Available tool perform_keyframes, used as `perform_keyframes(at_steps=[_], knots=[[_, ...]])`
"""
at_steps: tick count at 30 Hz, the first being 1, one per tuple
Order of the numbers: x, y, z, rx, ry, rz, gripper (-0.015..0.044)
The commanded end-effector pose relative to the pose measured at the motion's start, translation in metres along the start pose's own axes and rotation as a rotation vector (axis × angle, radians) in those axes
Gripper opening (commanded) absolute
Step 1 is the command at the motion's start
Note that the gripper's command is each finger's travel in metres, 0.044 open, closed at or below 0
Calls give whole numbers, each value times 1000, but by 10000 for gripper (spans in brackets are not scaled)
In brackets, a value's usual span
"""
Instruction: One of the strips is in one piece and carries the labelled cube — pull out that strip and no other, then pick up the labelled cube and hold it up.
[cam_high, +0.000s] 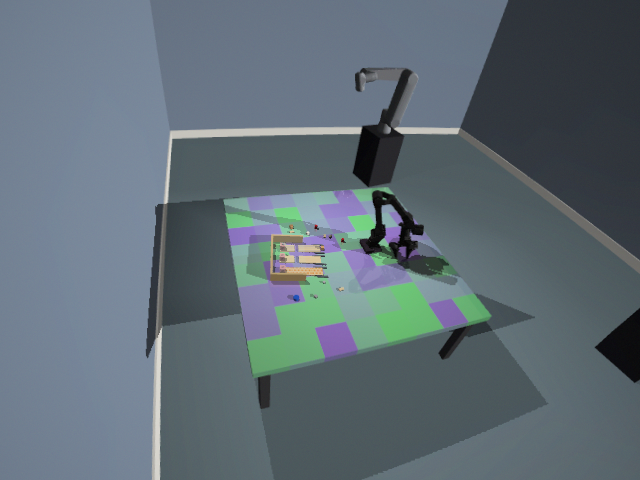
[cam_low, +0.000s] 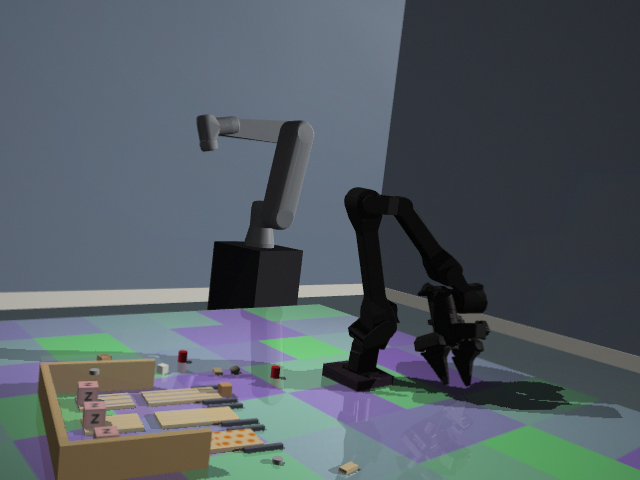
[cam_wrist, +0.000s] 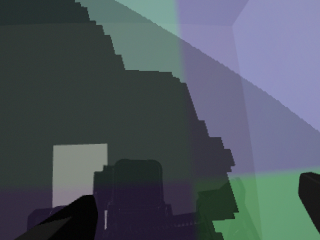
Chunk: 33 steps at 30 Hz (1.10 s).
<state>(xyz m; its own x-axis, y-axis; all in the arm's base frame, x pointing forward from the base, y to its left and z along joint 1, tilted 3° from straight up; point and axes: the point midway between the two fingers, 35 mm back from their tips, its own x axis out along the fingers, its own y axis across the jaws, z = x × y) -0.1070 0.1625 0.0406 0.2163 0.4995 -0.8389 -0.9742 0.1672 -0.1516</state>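
Note:
A wooden open-ended tray (cam_high: 288, 278) (cam_low: 129, 455) lies on the left of the table, with three strips running out of it toward the arm. The far strip (cam_low: 175, 396) and the middle strip (cam_low: 196, 416) each show a gap along their length. The near strip (cam_low: 235, 439) (cam_high: 306, 270) is orange-dotted and partly hidden by the tray's front wall. Each strip ends in a dark handle (cam_low: 263, 446). Three pink cubes marked Z (cam_low: 87, 391) (cam_low: 94, 413) (cam_low: 105, 431) stand at the strips' inner ends. My gripper (cam_low: 455, 380) (cam_high: 403, 252) (cam_wrist: 198, 196) is open and empty, pointing down just above the table, far to the right of the tray.
A grey arm on a black pedestal (cam_low: 255, 273) (cam_high: 379, 155) stands behind the table. Small loose pieces lie around the tray: two red cylinders (cam_low: 182, 355) (cam_low: 275, 371), a white cube (cam_low: 162, 368), a tan block (cam_low: 348, 468) and a blue ball (cam_high: 296, 297).

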Motion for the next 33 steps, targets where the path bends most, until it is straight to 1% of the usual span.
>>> perform_keyframes(at_steps=[1,3,16,20,23,33], knots=[[-2,0,1,0,0,0,400],[-15,-3,9,0,0,0,400],[-47,-9,26,0,0,0,400],[-47,-9,26,0,0,0,400],[-37,-15,30,38,20,-15,400],[-5,-73,75,332,81,-85,400]])
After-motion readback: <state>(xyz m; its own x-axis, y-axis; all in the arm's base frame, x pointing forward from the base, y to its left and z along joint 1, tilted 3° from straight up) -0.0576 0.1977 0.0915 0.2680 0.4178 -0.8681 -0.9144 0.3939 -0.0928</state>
